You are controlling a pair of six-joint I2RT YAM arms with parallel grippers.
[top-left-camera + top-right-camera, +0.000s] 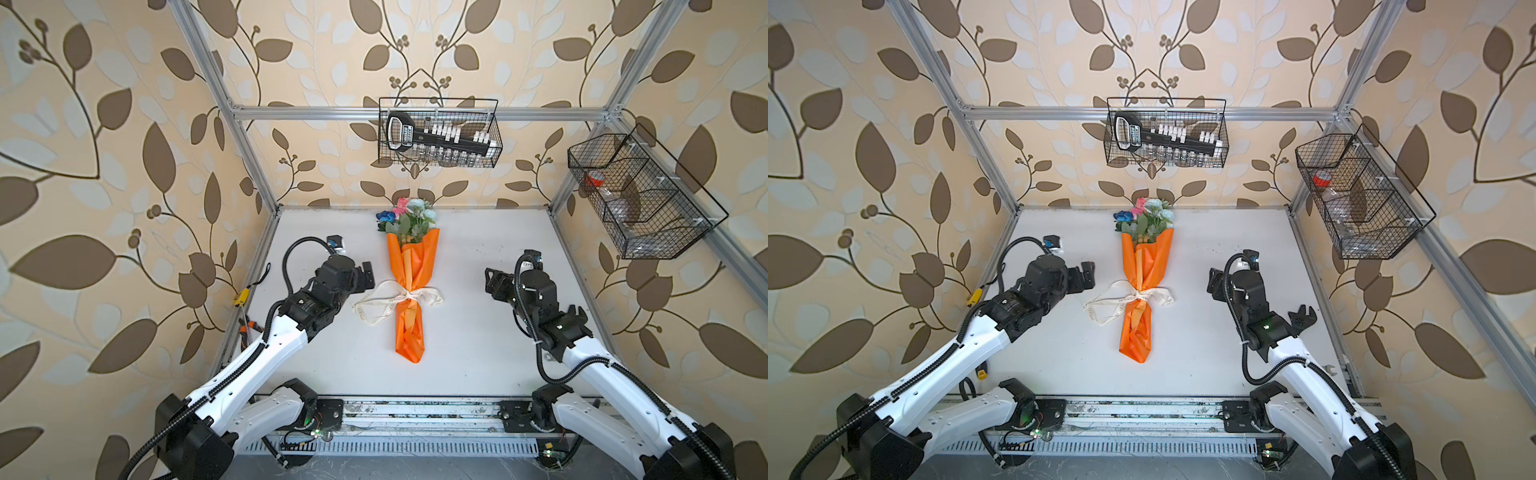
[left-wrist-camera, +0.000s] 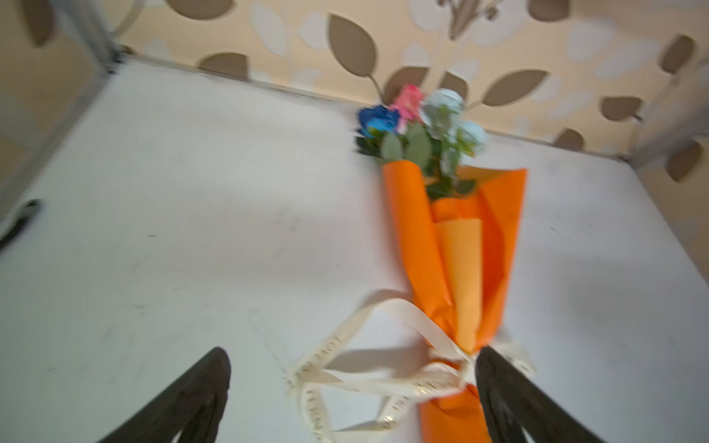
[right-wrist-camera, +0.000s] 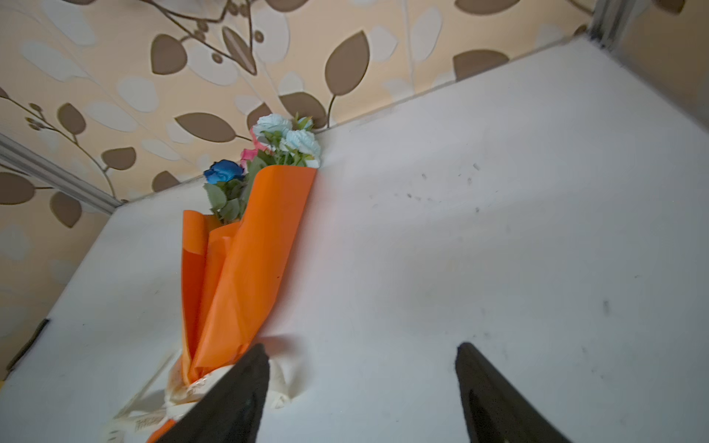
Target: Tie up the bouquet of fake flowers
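Observation:
The bouquet of fake flowers (image 1: 409, 274) (image 1: 1140, 274) lies lengthwise mid-table in orange paper, its pink, pale blue and dark blue blooms toward the back wall. A cream ribbon (image 1: 376, 305) (image 1: 1106, 307) is knotted round its narrow waist, with loops trailing left and a short end to the right. My left gripper (image 1: 368, 276) (image 2: 352, 354) is open just left of the knot and holds nothing. The ribbon (image 2: 437, 379) lies loose on the table below its fingers. Off to the right of the bouquet (image 3: 245, 261), my right gripper (image 1: 492, 282) (image 3: 362, 347) is open and empty over bare table.
A wire basket (image 1: 440, 133) with a black tool set hangs on the back wall. Another basket (image 1: 640, 195), holding a red roll, hangs on the right frame. Yellow-handled tools (image 1: 242, 297) lie off the table's left edge. The arm bases stand along the front rail.

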